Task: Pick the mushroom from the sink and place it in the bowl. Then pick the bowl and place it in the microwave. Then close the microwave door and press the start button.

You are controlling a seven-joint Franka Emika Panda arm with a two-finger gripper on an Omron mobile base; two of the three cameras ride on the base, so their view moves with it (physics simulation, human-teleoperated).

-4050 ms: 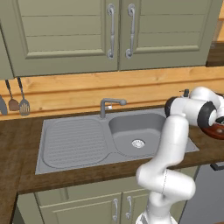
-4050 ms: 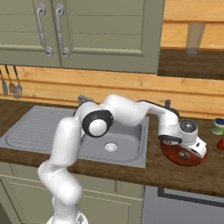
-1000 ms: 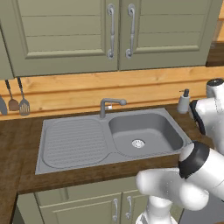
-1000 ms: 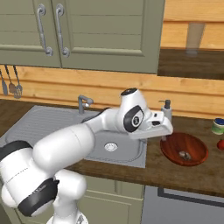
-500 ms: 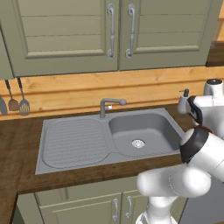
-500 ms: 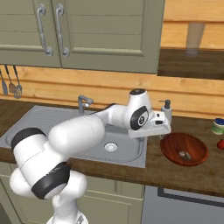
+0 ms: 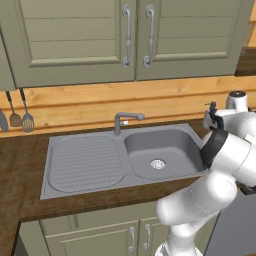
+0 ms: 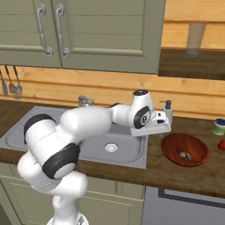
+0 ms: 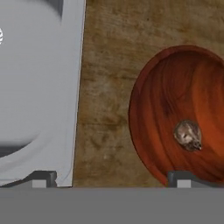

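Observation:
The reddish-brown bowl (image 8: 184,148) (image 9: 175,109) stands on the wooden counter just right of the sink (image 8: 132,158) (image 9: 65,87). The small tan-grey mushroom (image 8: 185,155) (image 9: 188,134) lies inside the bowl, near its middle. My gripper (image 8: 161,130) (image 9: 111,179) hovers open and empty above the strip of counter between the sink's right rim and the bowl. One fingertip is over the sink's edge and the other over the bowl's near rim. The sink's basin (image 7: 157,150) holds nothing but its drain. The microwave is out of view.
A soap dispenser (image 8: 167,110) stands against the back wall just behind my hand. The faucet (image 7: 125,120) rises behind the sink, and utensils (image 7: 22,117) hang at the far left. A small jar (image 8: 218,126) and a red item (image 8: 222,145) sit at the counter's right end.
My hand has risen off the bowl and drawn back left to the sink's edge, leaving the mushroom in the bowl. The elbow has swung round over the last second.

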